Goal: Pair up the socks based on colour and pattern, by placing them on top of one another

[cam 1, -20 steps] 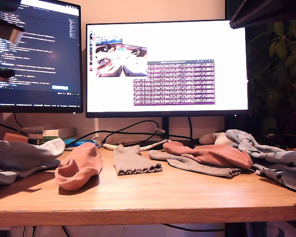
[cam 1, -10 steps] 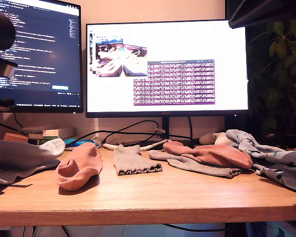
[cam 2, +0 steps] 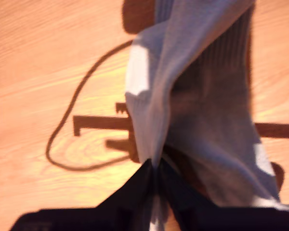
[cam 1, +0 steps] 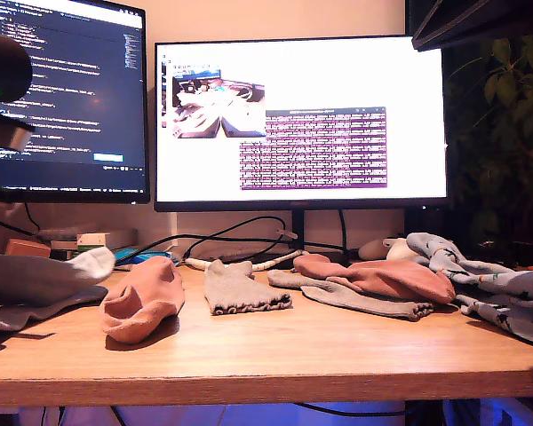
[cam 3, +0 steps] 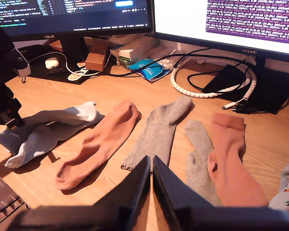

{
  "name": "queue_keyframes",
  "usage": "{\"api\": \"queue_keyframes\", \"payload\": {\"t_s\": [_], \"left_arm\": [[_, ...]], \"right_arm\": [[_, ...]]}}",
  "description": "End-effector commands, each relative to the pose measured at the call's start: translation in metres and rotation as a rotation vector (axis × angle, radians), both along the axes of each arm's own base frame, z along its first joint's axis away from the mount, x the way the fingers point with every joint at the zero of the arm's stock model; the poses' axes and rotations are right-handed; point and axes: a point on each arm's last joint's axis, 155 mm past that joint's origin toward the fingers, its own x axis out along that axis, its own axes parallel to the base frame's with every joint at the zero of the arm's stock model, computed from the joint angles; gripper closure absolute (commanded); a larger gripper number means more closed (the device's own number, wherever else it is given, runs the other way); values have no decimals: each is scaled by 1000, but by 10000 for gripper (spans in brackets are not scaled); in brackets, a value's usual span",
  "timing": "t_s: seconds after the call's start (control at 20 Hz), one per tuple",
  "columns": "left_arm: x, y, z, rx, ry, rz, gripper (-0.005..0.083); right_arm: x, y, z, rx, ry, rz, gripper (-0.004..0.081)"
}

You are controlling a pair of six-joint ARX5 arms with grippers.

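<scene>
My first gripper (cam 2: 154,166) is shut on a white ribbed sock (cam 2: 202,96), holding one end just above the desk. That first gripper (cam 3: 13,121) is also seen from across the desk, with the white sock (cam 3: 48,127) trailing onto a second white one at the exterior view's left (cam 1: 44,275). Along the desk lie a salmon-pink sock (cam 1: 142,297), a grey sock (cam 1: 240,288), and a second pink sock (cam 1: 386,277) resting on another grey sock (cam 1: 364,300). Patterned grey-blue socks (cam 1: 502,293) are heaped at the exterior view's right. My second gripper (cam 3: 151,187) hangs shut and empty above the grey sock (cam 3: 159,130).
Two monitors (cam 1: 302,124) stand along the back of the wooden desk (cam 1: 275,351). Behind the socks are black cables, a white coiled cable (cam 3: 209,91), small boxes (cam 3: 98,55) and a white mouse (cam 3: 52,62). A plant (cam 1: 506,133) stands at the exterior view's right.
The first arm at the exterior view's left has shifted a little, and the white sock's held end moved slightly with it. The other socks lie as before.
</scene>
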Motion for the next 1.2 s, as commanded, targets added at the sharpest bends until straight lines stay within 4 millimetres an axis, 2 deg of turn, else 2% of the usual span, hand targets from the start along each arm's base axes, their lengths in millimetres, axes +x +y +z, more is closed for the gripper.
{"api": "queue_keyframes", "payload": {"t_s": [0.0,0.3,0.5,0.75,0.85,0.95,1.05,1.15], "left_arm": [[1,-2,3,7,6,13,794],[12,-9,18,23,-59,65,793],[-1,-21,14,11,-9,48,793],[-17,-51,6,-83,64,-14,793],[-22,-54,-2,-76,102,-18,794],[-27,-58,-19,-74,166,-15,793],[-23,-59,-37,-63,193,-8,793],[-17,-57,-49,-41,193,-5,739]], "right_arm": [[-1,2,-10,-4,18,10,780],[-2,2,-10,-5,19,10,780],[-1,3,-10,-4,17,10,780],[-1,3,-10,-4,18,10,780],[-2,3,-10,-3,18,11,780],[-2,3,-10,-2,18,15,780],[-3,4,-10,-1,19,19,780],[-3,4,-10,0,19,23,780]]}}
